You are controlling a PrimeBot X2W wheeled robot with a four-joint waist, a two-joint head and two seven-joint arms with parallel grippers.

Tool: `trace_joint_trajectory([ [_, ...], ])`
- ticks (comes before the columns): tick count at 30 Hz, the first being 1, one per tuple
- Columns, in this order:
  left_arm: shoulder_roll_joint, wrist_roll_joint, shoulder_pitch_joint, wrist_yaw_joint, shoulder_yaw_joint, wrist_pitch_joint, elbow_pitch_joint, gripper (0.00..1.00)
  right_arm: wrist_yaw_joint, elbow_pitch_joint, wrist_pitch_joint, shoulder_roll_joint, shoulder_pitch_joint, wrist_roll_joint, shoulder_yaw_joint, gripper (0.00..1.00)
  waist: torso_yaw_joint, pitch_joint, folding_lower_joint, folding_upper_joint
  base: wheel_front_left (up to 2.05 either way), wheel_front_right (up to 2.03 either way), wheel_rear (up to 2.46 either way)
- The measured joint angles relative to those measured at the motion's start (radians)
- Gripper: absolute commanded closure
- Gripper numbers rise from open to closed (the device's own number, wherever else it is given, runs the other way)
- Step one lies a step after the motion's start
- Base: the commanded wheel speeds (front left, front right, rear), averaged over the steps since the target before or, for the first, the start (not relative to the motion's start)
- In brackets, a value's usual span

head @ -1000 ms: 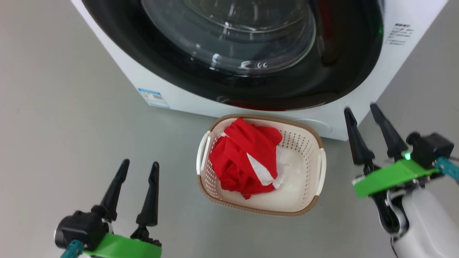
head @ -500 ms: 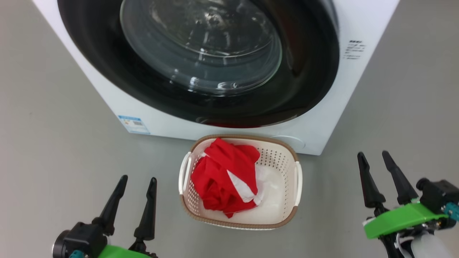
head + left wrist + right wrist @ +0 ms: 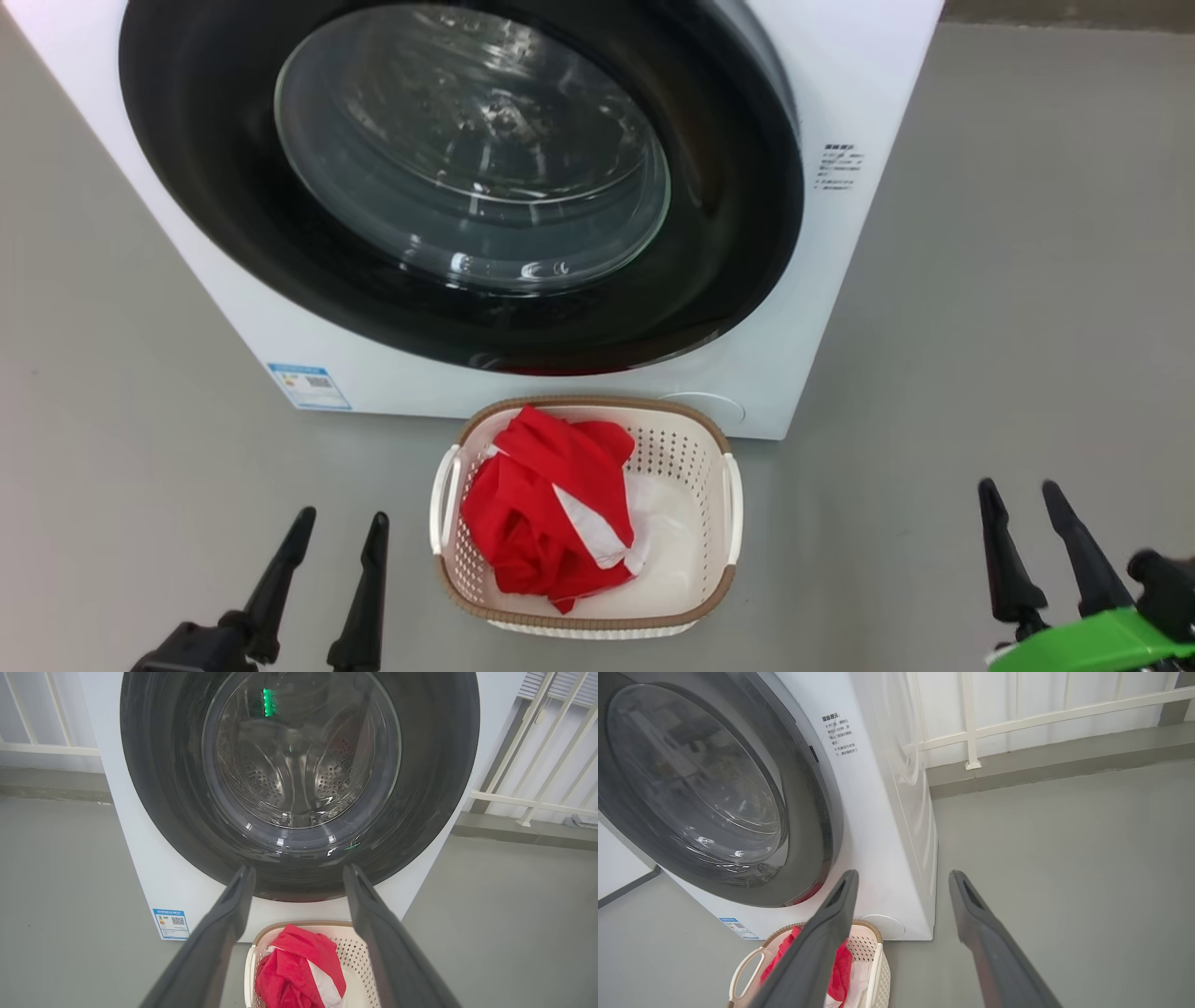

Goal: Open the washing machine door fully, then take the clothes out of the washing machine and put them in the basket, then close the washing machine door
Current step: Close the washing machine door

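Since a second ago your head camera has tipped up, so more of the washing machine (image 3: 840, 84) shows, and the right gripper (image 3: 1018, 485) has drawn back from the machine's corner. Its jaws stand wide apart, gripping and touching nothing. The left gripper (image 3: 342, 515) is the same: jaws spread, clear of everything. The washing machine door (image 3: 738, 243), a glossy black rim round bulging glass, sits shut. The red clothes (image 3: 532, 523) lie crumpled in the perforated cream basket (image 3: 588, 402) with its brown rim, just in front of the machine. Smooth grey floor (image 3: 1027, 327) lies open on both sides.
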Motion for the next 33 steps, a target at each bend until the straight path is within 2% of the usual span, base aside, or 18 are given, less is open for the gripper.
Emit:
trace_joint_trajectory([
  [19,0.011,-0.01,0.072,0.0,0.026,0.0,-0.03,0.0,0.0,-0.044,0.0,0.036,0.154,-0.025,-0.076,0.0,-0.07,-0.077,0.0,0.0,0.0,0.0,0.0],
  [33,0.017,-0.01,0.107,0.0,0.048,0.0,-0.037,0.0,0.0,-0.072,0.0,0.044,0.207,-0.025,-0.109,0.0,-0.096,-0.093,0.0,0.0,0.0,0.0,0.0],
])
